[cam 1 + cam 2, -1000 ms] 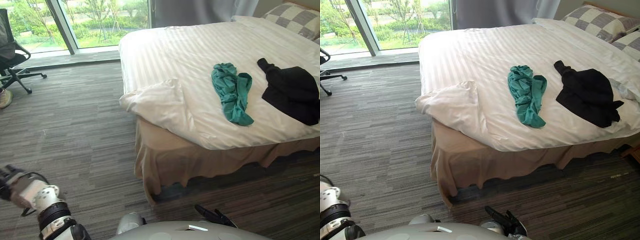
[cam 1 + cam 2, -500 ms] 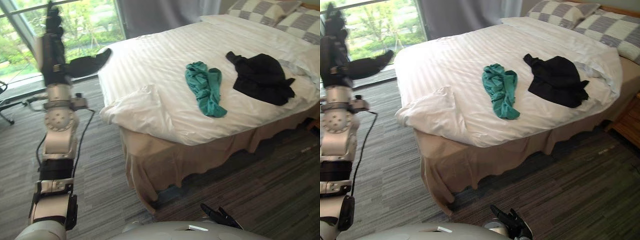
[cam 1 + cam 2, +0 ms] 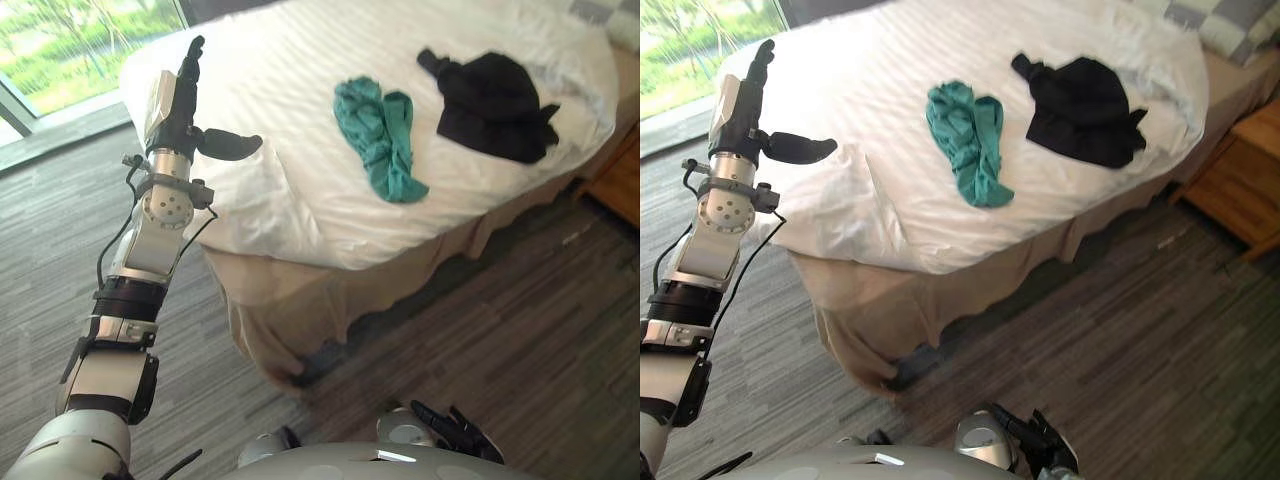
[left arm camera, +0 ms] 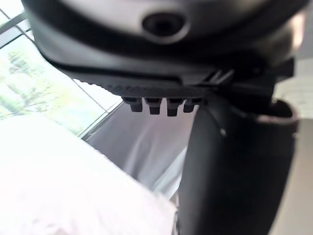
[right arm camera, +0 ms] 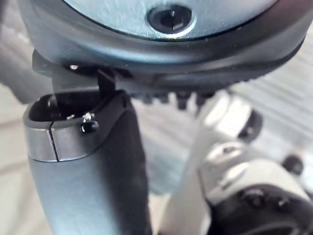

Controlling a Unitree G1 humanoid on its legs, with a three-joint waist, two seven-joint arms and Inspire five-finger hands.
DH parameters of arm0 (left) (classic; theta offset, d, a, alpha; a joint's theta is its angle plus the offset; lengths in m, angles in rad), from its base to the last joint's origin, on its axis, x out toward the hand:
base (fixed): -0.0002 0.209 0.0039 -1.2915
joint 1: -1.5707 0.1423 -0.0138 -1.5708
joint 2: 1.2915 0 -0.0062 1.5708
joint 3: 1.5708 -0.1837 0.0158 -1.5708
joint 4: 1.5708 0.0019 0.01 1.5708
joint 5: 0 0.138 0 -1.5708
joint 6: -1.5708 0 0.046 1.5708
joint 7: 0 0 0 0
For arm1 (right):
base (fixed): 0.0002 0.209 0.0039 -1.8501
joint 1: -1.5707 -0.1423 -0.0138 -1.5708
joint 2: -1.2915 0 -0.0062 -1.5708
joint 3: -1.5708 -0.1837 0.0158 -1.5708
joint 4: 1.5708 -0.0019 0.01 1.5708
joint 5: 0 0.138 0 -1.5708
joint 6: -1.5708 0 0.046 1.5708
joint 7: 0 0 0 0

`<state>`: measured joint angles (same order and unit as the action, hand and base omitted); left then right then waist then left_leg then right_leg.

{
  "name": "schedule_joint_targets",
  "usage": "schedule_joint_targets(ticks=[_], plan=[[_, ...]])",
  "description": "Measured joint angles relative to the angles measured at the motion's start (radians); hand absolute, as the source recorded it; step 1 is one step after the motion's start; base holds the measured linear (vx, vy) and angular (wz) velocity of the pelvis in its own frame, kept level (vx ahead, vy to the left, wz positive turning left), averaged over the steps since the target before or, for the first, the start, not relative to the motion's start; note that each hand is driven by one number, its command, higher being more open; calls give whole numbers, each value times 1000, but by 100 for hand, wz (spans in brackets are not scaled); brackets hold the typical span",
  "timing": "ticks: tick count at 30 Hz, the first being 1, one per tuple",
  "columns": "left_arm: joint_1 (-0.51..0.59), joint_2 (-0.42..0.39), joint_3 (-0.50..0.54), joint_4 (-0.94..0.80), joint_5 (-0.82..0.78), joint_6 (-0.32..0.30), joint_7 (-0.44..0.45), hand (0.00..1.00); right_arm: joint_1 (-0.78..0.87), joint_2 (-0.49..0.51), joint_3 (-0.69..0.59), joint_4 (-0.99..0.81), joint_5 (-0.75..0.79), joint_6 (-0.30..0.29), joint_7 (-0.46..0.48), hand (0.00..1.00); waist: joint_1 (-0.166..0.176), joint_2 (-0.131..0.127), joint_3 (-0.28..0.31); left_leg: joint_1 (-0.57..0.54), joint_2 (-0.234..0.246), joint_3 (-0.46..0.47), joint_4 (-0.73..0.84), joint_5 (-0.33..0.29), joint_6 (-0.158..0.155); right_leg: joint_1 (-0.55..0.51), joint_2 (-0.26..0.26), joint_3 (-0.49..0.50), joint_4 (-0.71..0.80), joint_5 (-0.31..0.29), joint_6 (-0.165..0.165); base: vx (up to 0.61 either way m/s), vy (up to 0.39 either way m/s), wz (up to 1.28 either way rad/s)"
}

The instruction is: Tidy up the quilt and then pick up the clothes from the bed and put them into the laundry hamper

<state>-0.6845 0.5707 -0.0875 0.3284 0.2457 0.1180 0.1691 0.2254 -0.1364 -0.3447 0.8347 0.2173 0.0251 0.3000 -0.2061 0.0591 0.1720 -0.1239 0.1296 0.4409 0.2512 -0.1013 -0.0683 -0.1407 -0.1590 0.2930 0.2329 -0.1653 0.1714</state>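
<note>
The white striped quilt (image 3: 300, 90) covers the bed across the upper middle of the frame. Its near-left corner is rumpled and folded over on itself at left of centre. On it lie two garments, apart from each other: a crumpled teal garment (image 3: 380, 135) at upper centre and a black garment (image 3: 495, 90) to its right, near the quilt's turned-back top edge.

The left hand (image 3: 172, 110) stands raised at upper left, in front of the quilt's rumpled corner. Its fingers are straight and pointing up, the thumb stuck out sideways toward the bed, and it holds nothing. Whether it touches the quilt cannot be told. Its wrist view shows the thumb (image 4: 230, 166) with white bedding behind it.

The right hand (image 3: 452, 428) hangs low at the bottom edge, right of centre, over the carpet, with its fingers loosely stretched and empty.

Below the quilt hangs a tan gathered bed skirt (image 3: 330, 300). Grey striped carpet (image 3: 500, 320) fills the lower right. A wooden nightstand (image 3: 1240, 190) sits at the right edge, a grey-and-white checked pillow (image 3: 1238, 22) in the top right corner, and a window onto greenery (image 3: 60, 40) at top left.
</note>
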Motion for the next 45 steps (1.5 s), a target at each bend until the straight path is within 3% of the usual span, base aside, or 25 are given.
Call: schedule_joint_targets(ticks=[2,7,12,13,16,21,27,32,36,39,40,45], plan=[[-64,0,-14,69,0,62,-20,100,-41,-5,9,-24,35,19,0,100,-24,12,34,-36,-26,7,-33,28,14,-54,-16,7,16,12,21,-7,15,0],[-81,-8,-40,147,-1,107,-51,100,-62,-8,22,-55,85,30,-6,100,-69,26,95,-45,-46,20,-54,38,22,-97,-32,7,38,16,28,-26,14,-9],[-84,-51,-31,185,43,166,-63,100,-67,-22,22,-86,108,35,-10,100,-81,42,131,-47,-70,58,-82,48,31,-147,-50,10,65,15,28,-37,19,-19],[-84,-57,-30,194,76,174,-73,0,-78,-22,23,-97,108,41,-11,100,-83,38,145,-54,-70,70,-85,52,33,-164,-53,17,67,15,28,-73,1,-18],[-90,-62,-2,213,134,194,-114,0,-105,-22,34,-132,112,61,-14,100,-98,31,180,-87,-68,86,-83,59,35,-213,-54,26,74,20,36,-96,-15,-11],[-136,-59,29,214,316,192,-181,0,-121,-23,43,-172,105,83,-16,100,-95,16,197,-120,-47,103,-60,57,32,-245,-45,28,67,44,48,-37,-28,-8],[-118,-27,4,219,261,140,-194,0,-120,-23,44,-209,95,79,-4,100,-84,16,197,-102,-43,102,-63,56,32,-222,-56,-6,62,59,57,2,-6,0],[60,33,-39,125,119,50,-342,0,-70,-26,90,-221,27,61,-1,100,-50,25,192,10,-48,79,-106,56,24,-113,-81,-138,61,58,56,39,-12,7],[210,47,-38,43,8,14,-410,0,-37,-29,99,-216,-17,54,-6,100,-12,40,181,65,-51,35,-126,61,17,-29,-92,-235,43,58,55,51,-22,32],[361,55,-23,-24,-113,10,-429,0,-35,-63,112,-157,-56,48,-8,100,2,59,124,82,-54,-28,-138,65,12,44,-94,-322,3,58,55,57,-36,54],[414,54,-9,-47,-140,1,-435,100,-36,-71,113,-121,-60,49,-10,100,19,64,101,90,-55,-52,-140,67,9,75,-93,-348,-20,59,55,76,-29,38],[579,-45,83,-99,-223,-50,-437,100,-37,-75,112,-9,-94,50,-27,100,81,69,24,116,-59,-150,-165,78,-5,197,-76,-449,-141,90,43,38,-27,43]])
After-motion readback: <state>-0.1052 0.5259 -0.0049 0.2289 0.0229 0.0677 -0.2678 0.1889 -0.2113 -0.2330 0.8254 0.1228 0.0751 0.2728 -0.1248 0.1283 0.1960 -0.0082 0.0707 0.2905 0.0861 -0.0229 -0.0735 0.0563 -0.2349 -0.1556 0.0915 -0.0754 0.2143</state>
